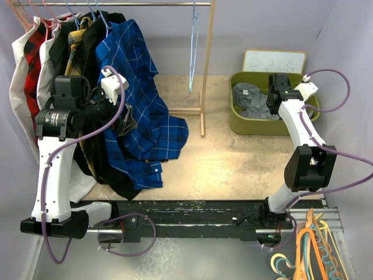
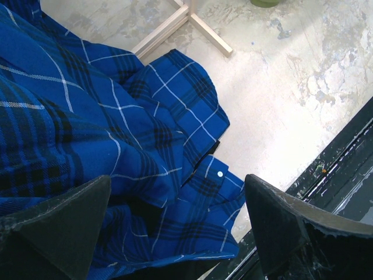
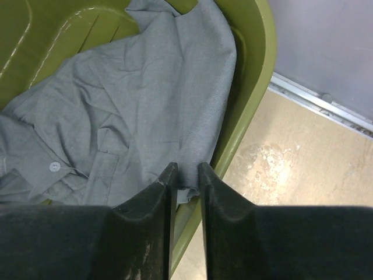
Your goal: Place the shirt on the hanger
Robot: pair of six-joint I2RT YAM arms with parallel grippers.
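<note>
The light-grey shirt (image 1: 252,99) lies crumpled in an olive-green bin (image 1: 240,126). In the right wrist view the shirt (image 3: 134,111) spreads over the bin's floor. My right gripper (image 1: 273,104) is over the bin's near rim. Its jaws (image 3: 186,172) are closed on the shirt's edge, with a fold of grey fabric between them. The light-blue wire hanger (image 1: 193,46) hangs empty from the rail, seen edge-on. My left gripper (image 1: 123,115) is open and empty (image 2: 178,221) beside the hanging blue checked shirt (image 2: 116,134).
A rail at the back left carries several shirts, including the blue checked one (image 1: 140,99). The rack's wooden post (image 1: 206,64) stands between the hanger and the bin. A white board (image 1: 274,60) leans behind the bin. Orange hangers (image 1: 309,245) lie at the near right.
</note>
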